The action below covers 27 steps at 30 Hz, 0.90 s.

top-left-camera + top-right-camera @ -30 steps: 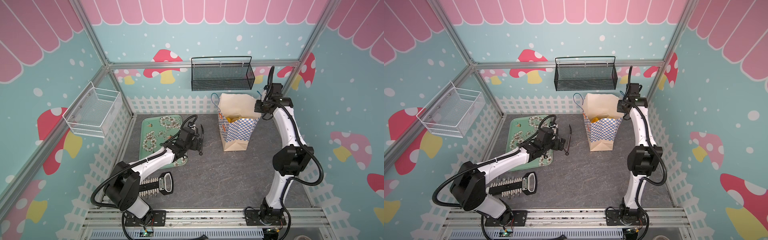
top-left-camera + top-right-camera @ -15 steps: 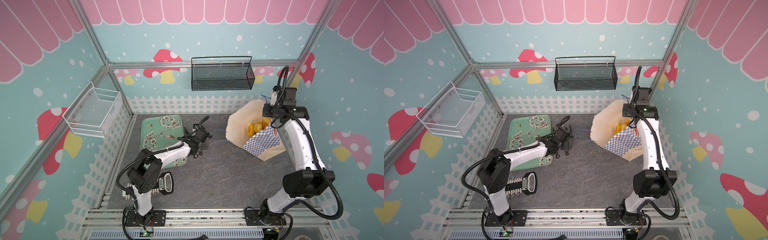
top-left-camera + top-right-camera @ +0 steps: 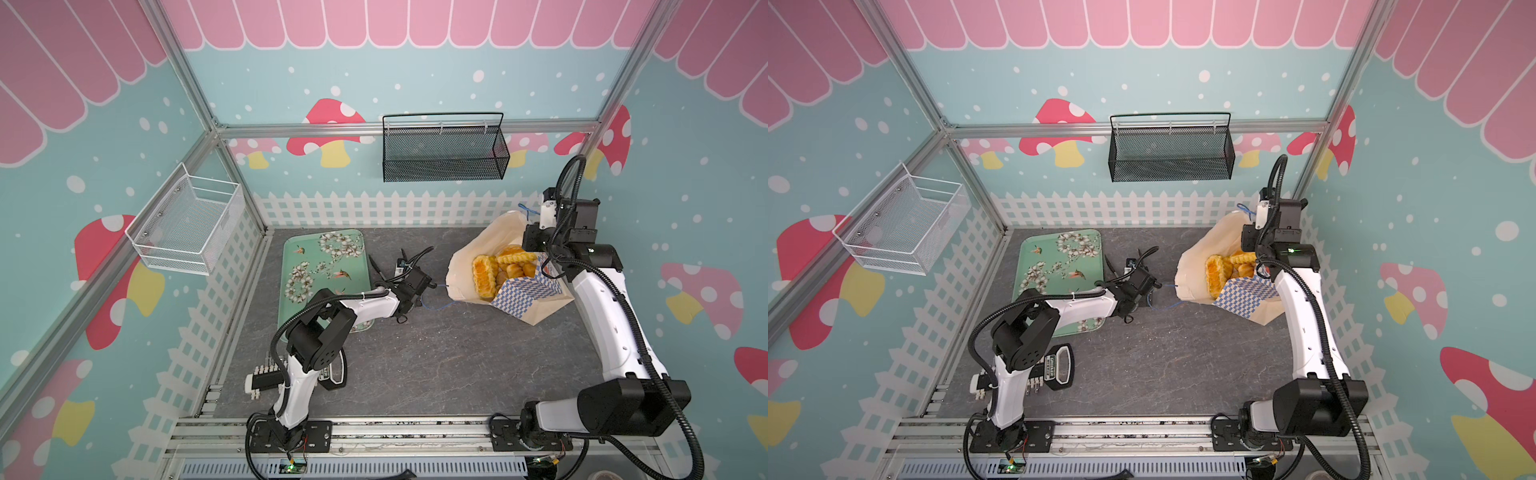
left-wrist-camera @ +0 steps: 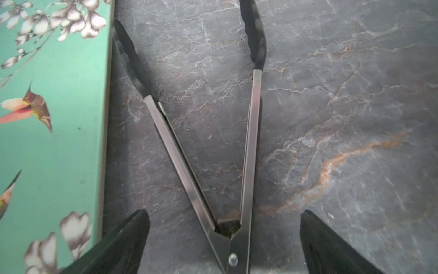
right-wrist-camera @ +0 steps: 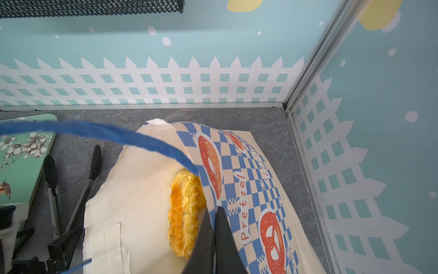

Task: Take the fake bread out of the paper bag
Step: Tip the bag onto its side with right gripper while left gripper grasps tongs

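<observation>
My right fingers pinch paper bag rim | left fingers spread astride tongs | I'd close squarely on both handles.

One paper bag, at least four fake bread pieces, one tray, one tongs, one black basket, one white basket.

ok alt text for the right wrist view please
The right gripper, shut, pinches the rim of the paper bag, which is tilted over with fake bread at its mouth. Black-tipped tongs lie on the grey table beside a green tray.
</observation>
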Motion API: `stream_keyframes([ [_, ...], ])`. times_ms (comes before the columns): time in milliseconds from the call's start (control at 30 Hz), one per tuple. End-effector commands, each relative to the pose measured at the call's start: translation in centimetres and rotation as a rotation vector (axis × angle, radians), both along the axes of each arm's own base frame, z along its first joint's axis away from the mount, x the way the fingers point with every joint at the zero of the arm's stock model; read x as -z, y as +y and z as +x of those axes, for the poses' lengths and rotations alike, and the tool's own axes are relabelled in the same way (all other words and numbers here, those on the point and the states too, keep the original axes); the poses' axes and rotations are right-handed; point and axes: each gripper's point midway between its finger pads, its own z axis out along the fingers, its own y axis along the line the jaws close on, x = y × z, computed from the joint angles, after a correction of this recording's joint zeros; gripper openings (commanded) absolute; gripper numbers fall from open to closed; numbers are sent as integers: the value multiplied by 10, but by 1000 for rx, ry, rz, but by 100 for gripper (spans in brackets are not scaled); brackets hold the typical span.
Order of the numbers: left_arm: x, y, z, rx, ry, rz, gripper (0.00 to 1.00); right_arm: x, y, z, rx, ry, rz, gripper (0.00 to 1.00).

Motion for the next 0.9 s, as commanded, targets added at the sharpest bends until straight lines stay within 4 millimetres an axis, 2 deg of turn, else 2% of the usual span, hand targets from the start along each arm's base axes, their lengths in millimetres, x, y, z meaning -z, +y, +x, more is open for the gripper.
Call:
stream_keyframes([
  [0,-1,-2,17,-38,-97,-19,99,-31,9,-1,-53,-121,0,0],
  [167,9,-2,24,-27,-169,-42,99,-35,12,-6,-61,-150,12,0],
  [267,12,4,25,-38,-163,-46,94,-38,13,-8,-63,-167,19,0],
  [300,14,6,25,-35,-155,-52,89,-38,14,-9,-66,-169,22,0],
  [433,11,9,21,5,-131,-126,57,-39,16,-10,-76,-174,28,0],
  [600,-9,13,8,86,-155,-201,39,-40,18,-13,-81,-177,40,0],
  [700,-22,13,1,169,-135,-216,25,-40,18,-15,-82,-180,42,0],
  [867,-42,30,-13,252,-56,-217,18,-41,18,-18,-84,-183,34,0],
])
